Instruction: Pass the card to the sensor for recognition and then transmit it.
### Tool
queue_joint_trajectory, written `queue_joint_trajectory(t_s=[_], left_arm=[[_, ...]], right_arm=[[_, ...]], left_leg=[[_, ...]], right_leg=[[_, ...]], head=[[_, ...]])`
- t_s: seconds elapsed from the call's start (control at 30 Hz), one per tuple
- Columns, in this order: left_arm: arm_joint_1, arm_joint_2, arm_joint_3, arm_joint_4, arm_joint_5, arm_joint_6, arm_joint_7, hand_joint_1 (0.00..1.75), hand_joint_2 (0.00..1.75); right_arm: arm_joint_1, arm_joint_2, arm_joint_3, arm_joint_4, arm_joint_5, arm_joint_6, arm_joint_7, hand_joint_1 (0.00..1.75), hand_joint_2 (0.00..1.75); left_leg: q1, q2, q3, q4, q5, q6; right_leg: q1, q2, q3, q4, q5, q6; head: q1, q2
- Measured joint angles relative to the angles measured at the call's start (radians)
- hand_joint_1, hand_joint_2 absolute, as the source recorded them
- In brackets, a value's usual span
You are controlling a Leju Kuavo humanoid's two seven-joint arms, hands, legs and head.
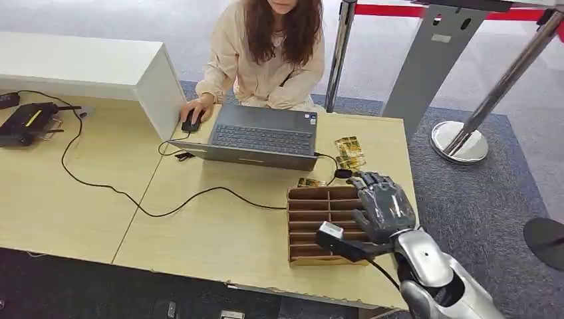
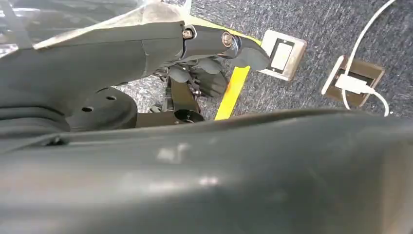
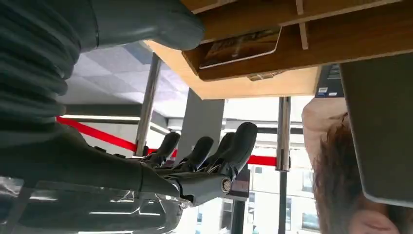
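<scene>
My right hand hovers over the right end of the slotted wooden card rack, fingers apart and holding nothing. From the right wrist view, the hand has bent fingers, with a card lying in a slot of the rack beyond the thumb. Loose gold-patterned cards lie on the table between rack and laptop, and another card rests at the rack's far edge. A small black sensor puck on a cable sits beside them. My left hand hangs over the carpet, nothing in it.
A person sits across the table at a grey laptop, one hand on a mouse. A white box, a black device and a long cable are on the left. Stanchion base stands right of the table.
</scene>
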Motion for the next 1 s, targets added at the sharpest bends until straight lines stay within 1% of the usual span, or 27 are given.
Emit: queue_joint_trajectory(t_s=[0.5,1.0], left_arm=[[0.0,-0.001,0.0,0.0,0.0,0.0,0.007,0.0,0.0],[0.0,-0.004,0.0,0.0,-0.001,-0.006,0.015,0.0,0.0]], right_arm=[[0.02,0.003,-0.001,0.023,-0.005,-0.016,-0.003,0.54,1.75],[0.0,0.021,-0.002,0.036,-0.005,-0.018,-0.005,0.54,1.75]], left_leg=[[0.0,0.0,0.0,0.0,0.0,0.0],[0.0,0.0,0.0,0.0,0.0,0.0]], right_leg=[[0.0,0.0,0.0,0.0,0.0,0.0],[0.0,0.0,0.0,0.0,0.0,0.0]], head=[[0.0,0.0],[0.0,0.0]])
